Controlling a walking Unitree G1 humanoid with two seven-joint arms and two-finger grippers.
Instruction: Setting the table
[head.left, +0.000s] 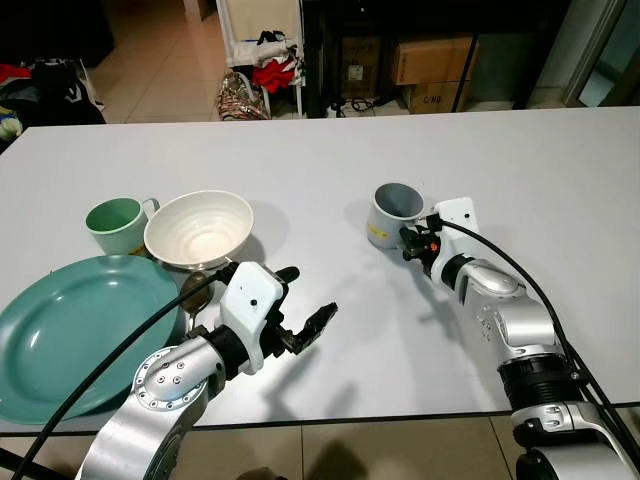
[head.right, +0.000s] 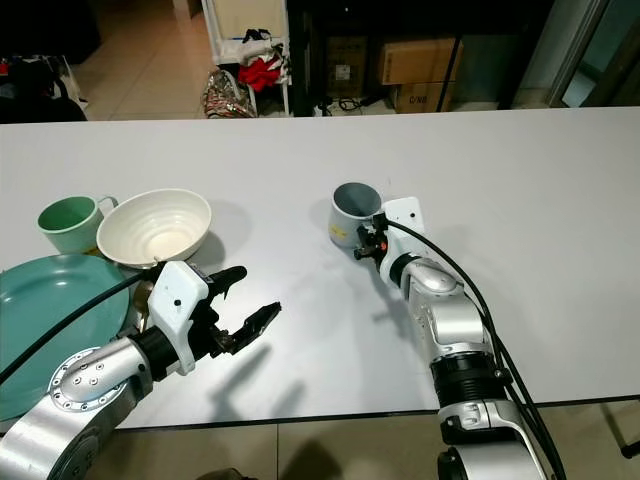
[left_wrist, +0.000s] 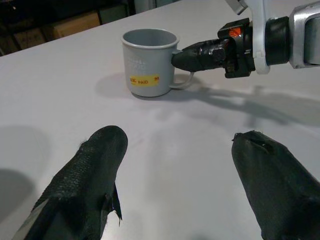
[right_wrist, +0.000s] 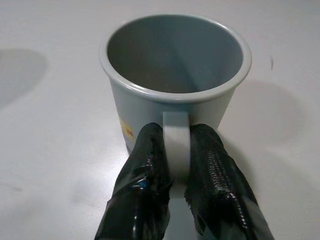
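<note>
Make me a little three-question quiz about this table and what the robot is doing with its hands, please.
1. Where does the white bowl stand?
A. Beside the green cup and the teal plate
B. On top of the grey cup
C. On the floor

2. How many cups are on the table?
A. One
B. Two
C. Four

3. What is the right gripper doing?
A. Hanging open above the plate
B. Pinching the handle of the grey cup
C. Holding a spoon

Answers:
1 A, the bowl sits next to the green cup at the plate's far edge.
2 B, one green and one grey.
3 B, the right wrist view shows both black fingers closed on the handle, while the left gripper is open above bare table.
</note>
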